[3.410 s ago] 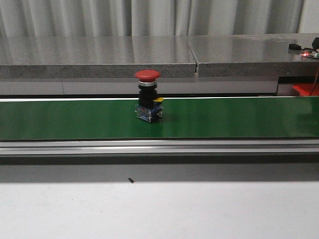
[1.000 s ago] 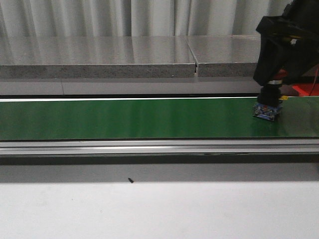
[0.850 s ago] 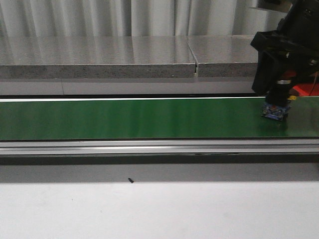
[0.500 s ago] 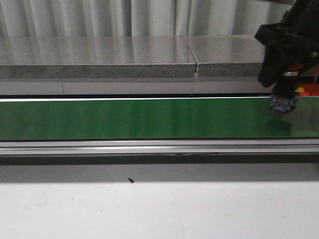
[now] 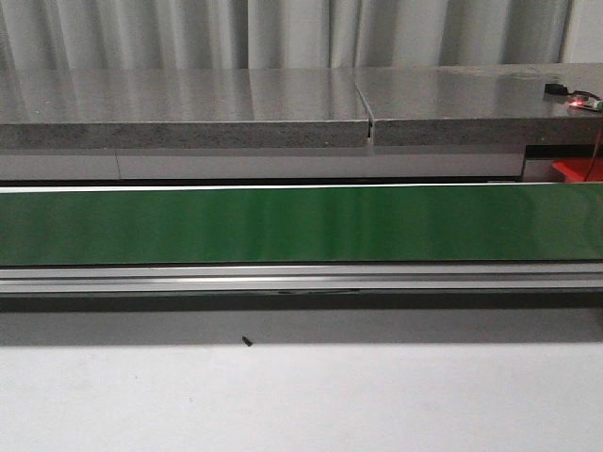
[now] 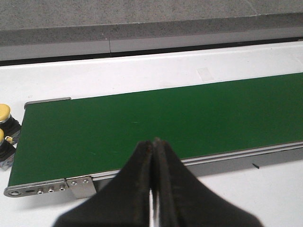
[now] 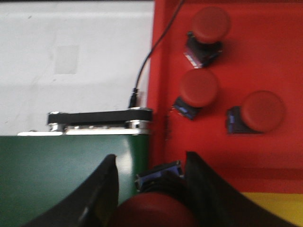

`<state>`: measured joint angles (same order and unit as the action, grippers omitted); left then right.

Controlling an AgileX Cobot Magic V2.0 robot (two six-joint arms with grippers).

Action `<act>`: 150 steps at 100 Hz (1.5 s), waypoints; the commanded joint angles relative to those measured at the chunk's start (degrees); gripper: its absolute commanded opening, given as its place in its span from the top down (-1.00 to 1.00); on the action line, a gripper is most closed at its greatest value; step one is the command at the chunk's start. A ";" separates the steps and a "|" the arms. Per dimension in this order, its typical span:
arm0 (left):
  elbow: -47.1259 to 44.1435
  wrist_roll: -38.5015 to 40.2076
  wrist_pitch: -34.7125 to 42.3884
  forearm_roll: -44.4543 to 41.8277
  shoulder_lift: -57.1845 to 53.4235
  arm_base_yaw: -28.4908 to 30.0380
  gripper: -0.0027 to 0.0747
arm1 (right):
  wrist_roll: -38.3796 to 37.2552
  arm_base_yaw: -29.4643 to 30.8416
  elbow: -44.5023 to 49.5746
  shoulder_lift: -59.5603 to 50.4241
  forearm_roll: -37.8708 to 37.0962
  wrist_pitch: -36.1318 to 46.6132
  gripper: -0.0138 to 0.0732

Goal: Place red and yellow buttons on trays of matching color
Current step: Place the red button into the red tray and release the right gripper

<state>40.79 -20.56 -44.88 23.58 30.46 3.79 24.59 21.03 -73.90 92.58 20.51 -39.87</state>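
Observation:
In the right wrist view my right gripper is shut on a red button, whose blue base shows between the fingers. It hangs over the line where the green belt ends and the red tray begins. Three red buttons lie in that tray. A yellow strip borders the tray; I cannot tell whether it is the yellow tray. My left gripper is shut and empty above the belt's near rail. Two yellow buttons sit past the belt's end. Neither gripper shows in the front view.
The front view has the bare green belt, its metal rail and a grey stone shelf behind. A red tray corner shows at far right. A black cable runs beside the tray, by the belt's end roller.
The red button rode the belt to the right; my right gripper closed on it, lifted it off the belt's right end and carried it out of the front view.

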 commanded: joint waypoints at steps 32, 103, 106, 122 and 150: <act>1.47 0.03 3.58 1.49 0.21 -0.43 0.98 | 0.30 3.05 -2.07 7.18 8.16 11.58 0.55; 1.47 0.03 3.58 1.49 0.21 -0.43 0.98 | 0.30 3.00 -2.07 16.03 9.26 17.64 0.50; 1.47 0.03 3.58 1.49 0.21 -0.43 0.98 | 0.30 3.00 -2.07 16.01 9.26 17.50 0.45; 1.47 0.03 3.58 1.49 0.21 -0.43 0.98 | 0.30 3.00 -2.07 16.01 9.26 17.26 -0.20; 1.47 0.03 3.58 1.49 0.21 -0.43 0.98 | 0.30 3.00 -1.39 14.04 9.26 16.45 -0.41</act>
<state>40.79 -20.56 -44.88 23.58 30.46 3.79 24.49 23.68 -74.13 111.20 28.82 -24.59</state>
